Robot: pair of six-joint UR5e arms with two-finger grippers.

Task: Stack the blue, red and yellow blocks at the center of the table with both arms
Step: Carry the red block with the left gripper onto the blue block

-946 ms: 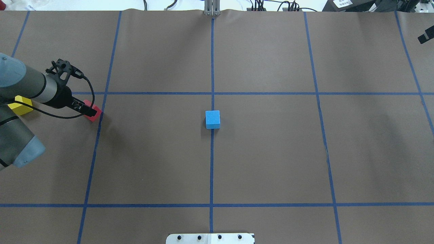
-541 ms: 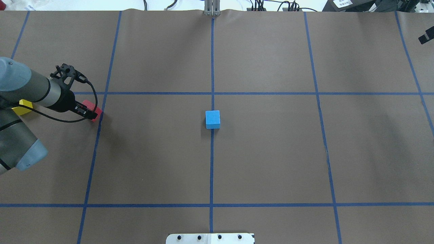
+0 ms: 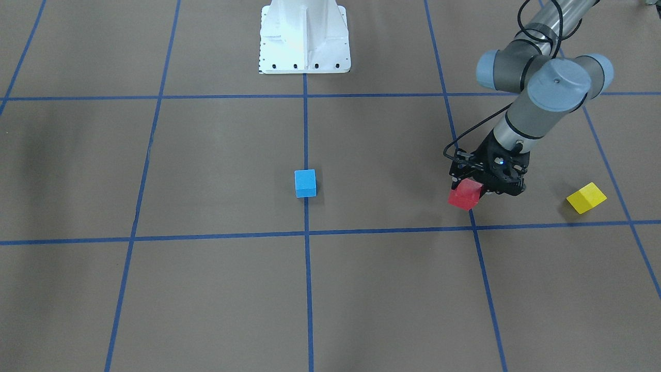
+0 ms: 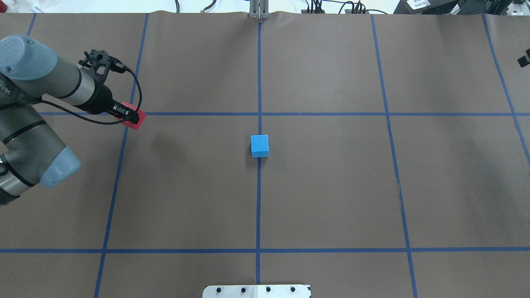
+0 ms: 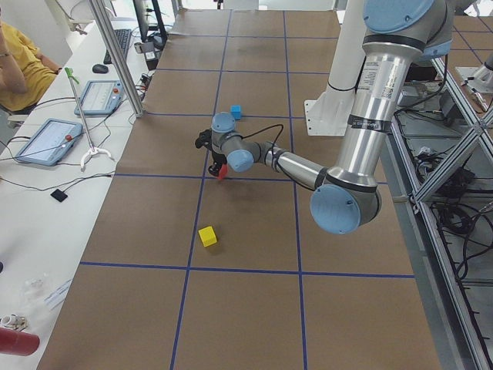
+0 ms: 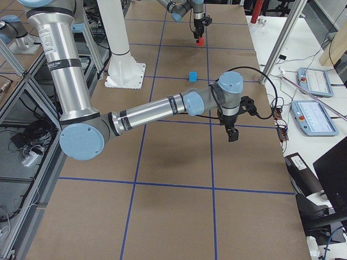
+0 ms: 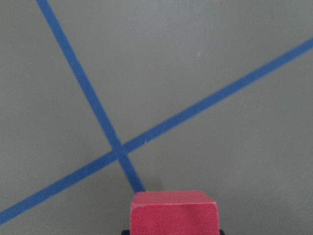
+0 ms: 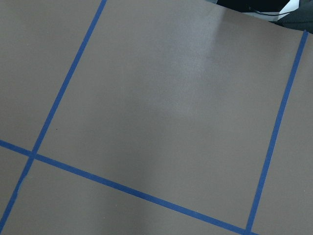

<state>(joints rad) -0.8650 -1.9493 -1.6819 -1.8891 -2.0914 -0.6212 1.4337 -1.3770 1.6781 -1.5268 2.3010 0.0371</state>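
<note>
My left gripper is shut on the red block and holds it above the table at the left, over a tape crossing. The red block also shows in the front view and at the bottom of the left wrist view. The blue block sits at the table's centre on the middle tape line. The yellow block lies on the table beyond the left arm; the arm hides it in the overhead view. My right gripper hangs over bare table at the far right; I cannot tell whether it is open.
Brown paper with blue tape grid lines covers the table. The white robot base stands at the robot's edge. Operator desks with tablets lie beyond the far edge.
The left arm has lifted the red block and carried it away from the robot and to the right. The arm now hides the yellow block in the overhead view.
</note>
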